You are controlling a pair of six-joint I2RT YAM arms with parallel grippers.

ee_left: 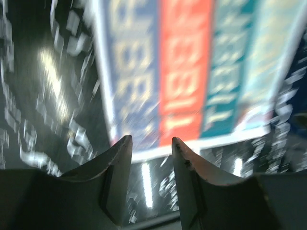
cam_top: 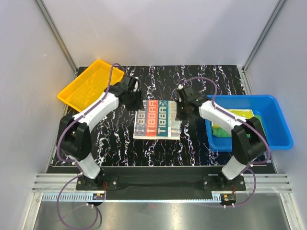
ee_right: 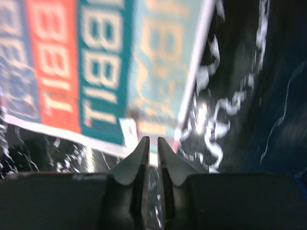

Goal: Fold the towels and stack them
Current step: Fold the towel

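Note:
The white and teal towel (cam_top: 157, 120) with red-orange print and letters lies flat on the black marbled table (cam_top: 115, 139), between both arms. My left gripper (cam_top: 136, 101) hovers at its far left corner. In the left wrist view the left gripper (ee_left: 151, 141) is open and empty, just off the towel (ee_left: 184, 72) edge. My right gripper (cam_top: 181, 111) is at the towel's right edge. In its wrist view the right gripper (ee_right: 151, 140) shows only a narrow gap, nothing in it, close to the towel (ee_right: 100, 72) corner. A yellow towel (cam_top: 239, 115) and a green towel (cam_top: 219, 130) lie in the blue bin.
The blue bin (cam_top: 280, 129) stands at the right edge of the table, beside the right arm. A yellow tray (cam_top: 81, 91) sits at the far left corner. Grey walls enclose the table on the left, back and right.

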